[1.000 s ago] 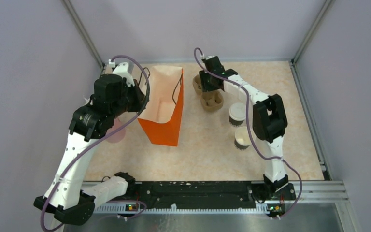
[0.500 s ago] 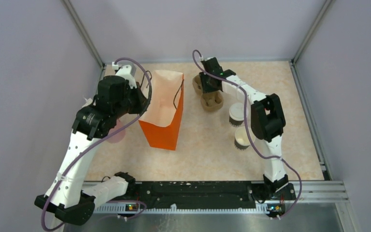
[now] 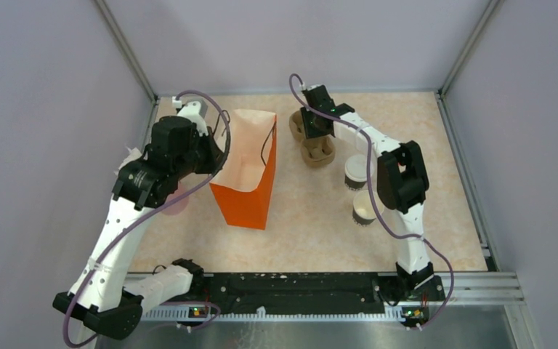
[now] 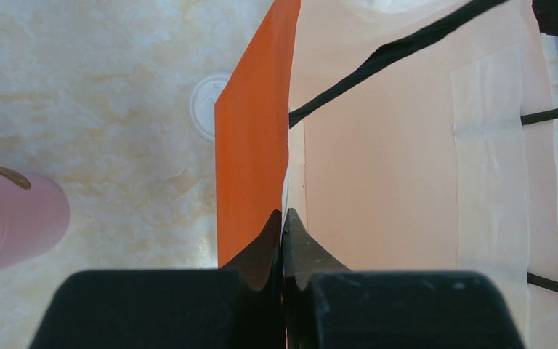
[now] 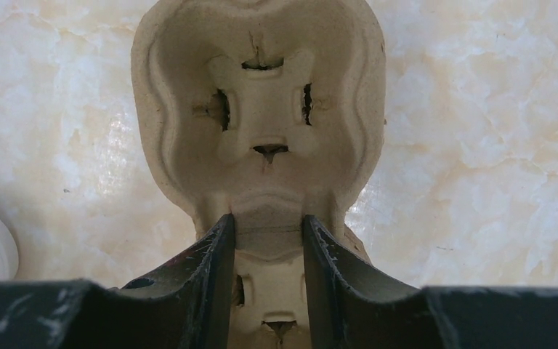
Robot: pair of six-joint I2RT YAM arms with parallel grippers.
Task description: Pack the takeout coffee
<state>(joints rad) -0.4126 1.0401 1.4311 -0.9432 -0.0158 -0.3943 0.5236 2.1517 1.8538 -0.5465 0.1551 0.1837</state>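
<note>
The takeout coffee [image 3: 356, 173], a black-and-white cup with a white lid, stands on the table right of the brown pulp tray [image 3: 318, 147]. My right gripper [image 3: 314, 129] is shut on the tray's middle bridge; in the right wrist view its fingers [image 5: 214, 251] press both sides of the tray [image 5: 261, 109], gripper [image 5: 269, 227]. My left gripper [image 3: 218, 154] is shut on the left rim of the tall orange bag [image 3: 247, 193], which stands open. In the left wrist view the gripper [image 4: 283, 216] pinches the bag wall [image 4: 251, 167].
An open black-and-white cup [image 3: 365, 209] stands in front of the lidded one. A pink cup [image 3: 176, 201] sits left of the bag, also in the left wrist view [image 4: 14, 218]. A loose white lid [image 4: 205, 109] lies by the bag. Walls close the left, back and right.
My left gripper has moved slightly down with the bag rim, and the bag has moved with it. The right gripper has barely moved on the tray.
</note>
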